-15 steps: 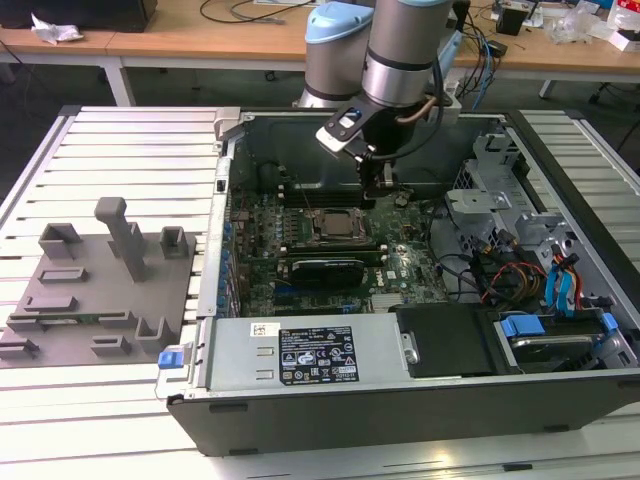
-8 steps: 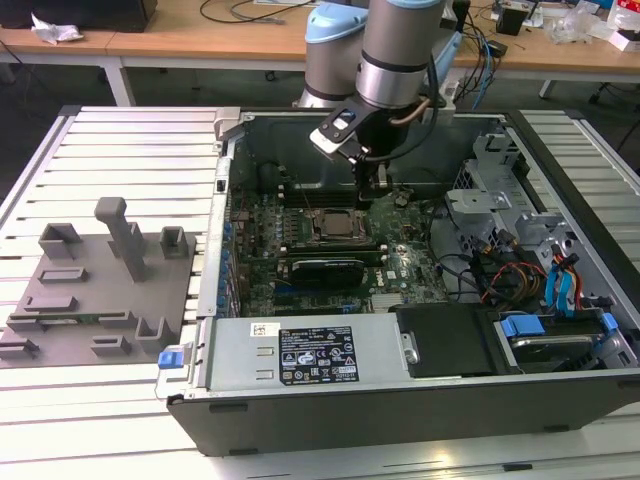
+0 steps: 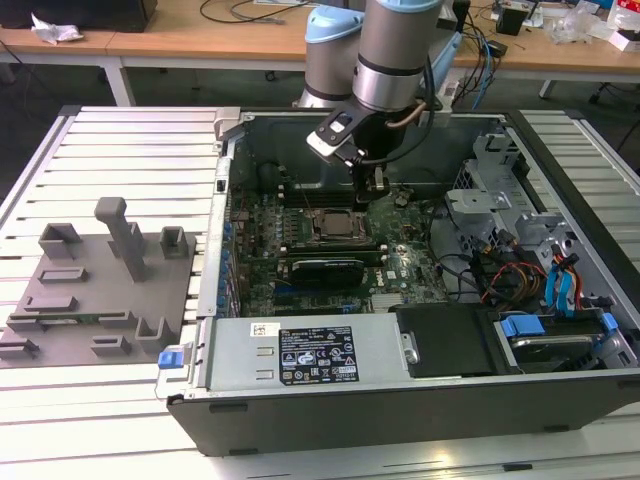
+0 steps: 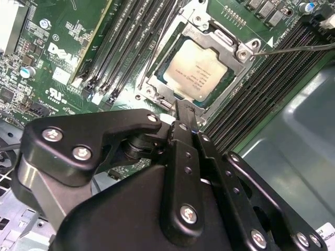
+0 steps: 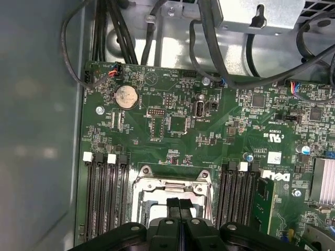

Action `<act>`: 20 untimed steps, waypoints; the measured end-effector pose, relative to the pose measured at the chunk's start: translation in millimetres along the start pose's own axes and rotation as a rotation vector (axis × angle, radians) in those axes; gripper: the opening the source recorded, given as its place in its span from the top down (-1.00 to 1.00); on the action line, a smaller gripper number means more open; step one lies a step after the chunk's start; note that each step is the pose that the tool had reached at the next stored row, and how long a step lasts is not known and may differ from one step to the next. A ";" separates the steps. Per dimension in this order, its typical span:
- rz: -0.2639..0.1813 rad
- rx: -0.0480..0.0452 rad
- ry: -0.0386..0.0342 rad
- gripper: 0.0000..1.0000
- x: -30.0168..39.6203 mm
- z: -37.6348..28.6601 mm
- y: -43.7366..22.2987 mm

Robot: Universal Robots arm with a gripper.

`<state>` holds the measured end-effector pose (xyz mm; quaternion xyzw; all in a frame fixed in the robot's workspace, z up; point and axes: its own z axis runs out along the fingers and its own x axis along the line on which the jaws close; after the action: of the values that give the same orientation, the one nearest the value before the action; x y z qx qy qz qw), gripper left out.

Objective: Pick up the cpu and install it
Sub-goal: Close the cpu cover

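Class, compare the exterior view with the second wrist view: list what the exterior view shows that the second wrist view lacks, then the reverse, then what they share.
The exterior view adds the grey plastic tray with upright blocks beside the computer case, the power supply, and the arm above the open case. The second wrist view adds the screws on the socket frame and a thin wire lever beside it. Both share the cpu lying in that frame and the shut gripper close by it.
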<state>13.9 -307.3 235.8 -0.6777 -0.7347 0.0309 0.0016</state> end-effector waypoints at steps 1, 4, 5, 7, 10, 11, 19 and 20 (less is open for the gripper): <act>0.000 0.0000 -0.0001 0.79 0.1 0.6 -0.4; 0.000 0.0000 0.0000 0.79 0.3 3.2 -1.5; 0.000 0.0000 0.0000 0.79 0.4 4.9 -1.7; 0.000 0.0000 0.0000 0.79 0.7 8.6 -3.7; 0.000 0.0000 0.0000 0.79 2.1 11.7 -20.7; 0.000 0.0001 -0.0001 0.79 2.7 13.6 -27.0; 0.000 0.0000 0.0000 0.79 5.5 30.1 -52.9; 0.000 0.0000 0.0000 0.79 5.5 31.2 -53.0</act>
<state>-40.7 -307.4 207.0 -0.6776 -0.7348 0.0309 0.0016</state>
